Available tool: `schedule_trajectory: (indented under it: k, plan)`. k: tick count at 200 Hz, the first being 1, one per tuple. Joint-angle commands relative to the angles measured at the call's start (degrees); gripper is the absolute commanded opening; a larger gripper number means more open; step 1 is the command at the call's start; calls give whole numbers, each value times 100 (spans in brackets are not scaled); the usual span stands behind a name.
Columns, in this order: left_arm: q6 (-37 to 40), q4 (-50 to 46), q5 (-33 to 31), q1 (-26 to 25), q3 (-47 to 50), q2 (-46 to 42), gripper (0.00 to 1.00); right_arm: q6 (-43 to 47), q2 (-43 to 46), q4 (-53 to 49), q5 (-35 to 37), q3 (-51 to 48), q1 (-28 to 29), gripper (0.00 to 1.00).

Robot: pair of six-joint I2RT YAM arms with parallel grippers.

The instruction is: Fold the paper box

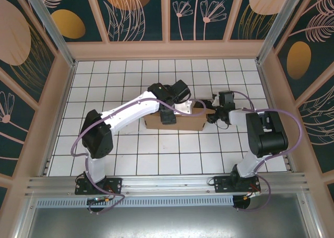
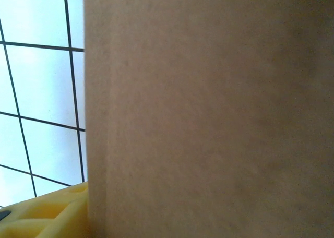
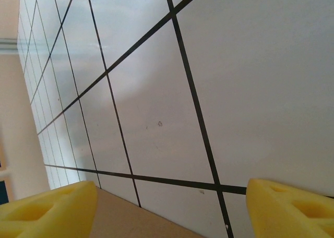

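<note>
**Overhead view.** The box (image 1: 180,122), plain brown card, is standing upright, partly folded, near the middle of the white tiled surface (image 1: 156,165). The left claw (image 1: 167,114) is reaching over the box's middle. Whether its jaws are apart or together cannot be told. The right claw (image 1: 215,114) is sitting at the box's right end.

**Left wrist view.** Brown card (image 2: 209,112) is sitting very close to the lens. One yellow pad (image 2: 47,217) is showing just beside its left edge, so the grip is not readable here either.

**Right wrist view.** Two yellow pads (image 3: 47,209) are standing well apart with tiles between them. A corner of the box (image 3: 135,222) is lying beside the left-hand one, and nothing is clamped.

**Handling (judgement).**
- The box is probably light and thin, stiff across its panels and giving way at the creases.
- The smooth face is likely slipping under a pad.
- Tabs are looking easy to crumple or tear.
- The best hold is probably a flap edge, pinched across its thickness close to a crease, with the other claw pressing the body down.
</note>
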State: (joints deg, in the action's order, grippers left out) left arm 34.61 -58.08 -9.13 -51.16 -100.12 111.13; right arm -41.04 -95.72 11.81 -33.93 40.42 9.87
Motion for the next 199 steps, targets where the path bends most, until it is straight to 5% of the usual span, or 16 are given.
schedule_trajectory:
  k: [1,67,135,199]
  plan:
    - [-142,330,-143,70,-8,383,64,-68,232,-278,163,-120,-201,76]
    - [-262,503,-37,80,346,433,64,181,2196,-1907,1501,579,-822,75]
    - [-192,676,-132,83,418,357,64,-136,3134,-2157,783,1153,-184,23]
    - [-166,758,-120,80,452,366,63,-620,2990,-1911,622,844,476,18]
